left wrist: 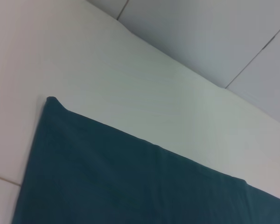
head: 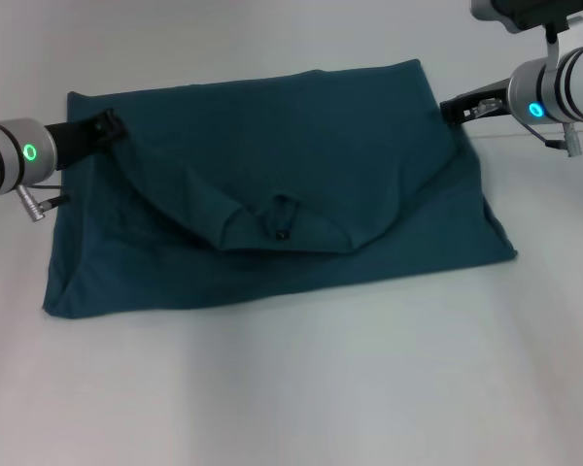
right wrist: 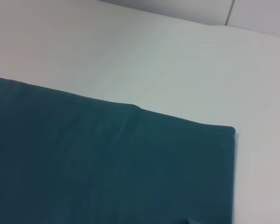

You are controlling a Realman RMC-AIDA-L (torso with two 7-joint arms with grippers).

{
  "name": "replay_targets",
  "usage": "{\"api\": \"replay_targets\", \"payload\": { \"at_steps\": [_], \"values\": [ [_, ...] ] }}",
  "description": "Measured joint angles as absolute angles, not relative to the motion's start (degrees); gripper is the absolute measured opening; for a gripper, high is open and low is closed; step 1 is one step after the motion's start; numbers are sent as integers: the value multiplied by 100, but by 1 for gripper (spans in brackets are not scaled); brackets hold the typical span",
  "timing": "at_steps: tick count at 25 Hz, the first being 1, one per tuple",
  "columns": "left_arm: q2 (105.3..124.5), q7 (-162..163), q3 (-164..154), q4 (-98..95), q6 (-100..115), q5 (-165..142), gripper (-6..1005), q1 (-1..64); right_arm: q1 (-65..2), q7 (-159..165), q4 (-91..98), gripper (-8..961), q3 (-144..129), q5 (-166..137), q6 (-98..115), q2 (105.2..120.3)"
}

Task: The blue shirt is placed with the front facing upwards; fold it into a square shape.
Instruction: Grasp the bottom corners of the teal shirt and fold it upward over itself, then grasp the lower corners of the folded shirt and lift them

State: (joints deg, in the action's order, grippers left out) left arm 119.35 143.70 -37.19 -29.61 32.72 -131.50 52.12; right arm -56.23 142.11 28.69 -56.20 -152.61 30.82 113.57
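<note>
Folded blue shirt (head: 272,184) hides its print; both pincers' fingertips unclear.

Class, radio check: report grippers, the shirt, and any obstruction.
Left gripper at the shirt's far left corner, right gripper at its far right corner. Blue shirt folded over, collar toward the near side. No obstruction seen.

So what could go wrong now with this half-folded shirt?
The blue shirt lies folded with its collar near the front, and the flap is curved, not straight, so the final shape may not be square. The left gripper and right gripper sit at the far corners; pulling away could drag the cloth.
</note>
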Motion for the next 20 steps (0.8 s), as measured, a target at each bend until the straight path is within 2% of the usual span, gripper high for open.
{"api": "replay_targets", "payload": {
  "at_steps": [3,6,11,13,15,19,20],
  "values": [
    [11978,14379,-3703,-3000,3283,-13141,151,5204,-5620,14303,2991,148,-5578,-15238,3307,11307],
    [12001,14390,-3698,-3045,3302,-13118,152,5189,-5614,14344,3153,288,-5386,-15197,3647,11285],
    [12021,14397,-3711,-3285,3559,-12642,371,4948,-5365,14080,3691,528,-4953,-14421,4681,11230],
    [12033,14387,-3717,-3496,3755,-12339,438,4736,-4938,13635,4174,626,-4765,-13335,5518,11202],
    [12037,14386,-3718,-3693,3970,-12062,504,4505,-4784,13536,4329,703,-4731,-13058,5729,11198],
    [11994,14355,-3721,-3995,4674,-11564,667,3993,-4012,13194,4914,858,-4703,-12190,6674,11304],
    [11986,14351,-3721,-4031,4788,-11530,715,3923,-3819,13085,4997,865,-4696,-11987,6904,11335]
  ]
}}
